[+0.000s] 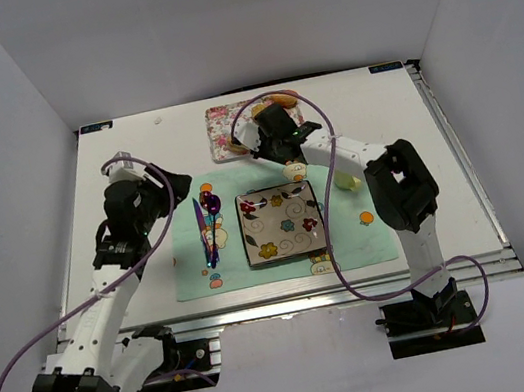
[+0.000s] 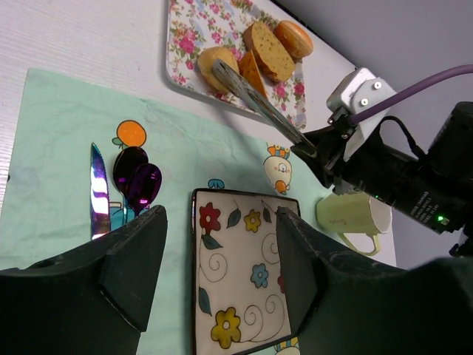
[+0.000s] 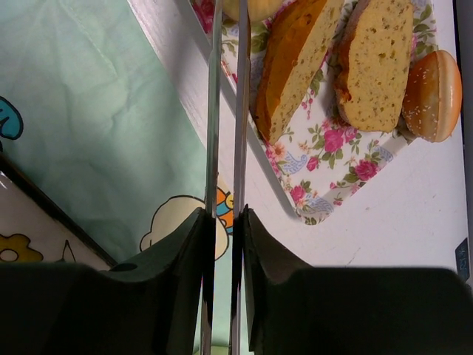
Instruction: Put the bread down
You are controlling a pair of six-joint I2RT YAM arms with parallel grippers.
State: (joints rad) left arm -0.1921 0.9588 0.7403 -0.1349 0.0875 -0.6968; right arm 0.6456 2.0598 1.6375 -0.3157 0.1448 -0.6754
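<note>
The floral tray [image 2: 185, 29] sits on the white table [image 2: 81, 37], just beyond the far edge of the mint-green placemat [image 2: 66, 133], with a narrow strip of bare tabletop between them. It holds four pieces in a row. The bread [image 2: 205, 61], round and pale gold, lies at the end nearest the placemat's middle. Two toasted slices [image 2: 267, 48] come next, the first touching the bread, and a glossy sesame bun [image 2: 294, 37] lies at the far end.

The right gripper [image 3: 224, 222] pinches a pair of long metal tongs [image 3: 214, 111], its fingers [image 3: 185, 251] pressed against both blades. The blades run nearly parallel and close together out to the bread. Their tips lie on or at it, and whether they actually clamp it cannot be told.

On the placemat a square flowered plate [image 2: 236, 281] lies flat with its painted face in full view. To its left are a knife [image 2: 98, 188] and purple spoons [image 2: 137, 181]. To its right a pale mug [image 2: 351, 214] lies on its side near the mat's edge. The left gripper [image 2: 218, 259] hangs to the left of the plate with its jaws spread wide, holding nothing.

Bare tabletop shows left of the tray and along both sides of the mat, and white walls close in on three sides
</note>
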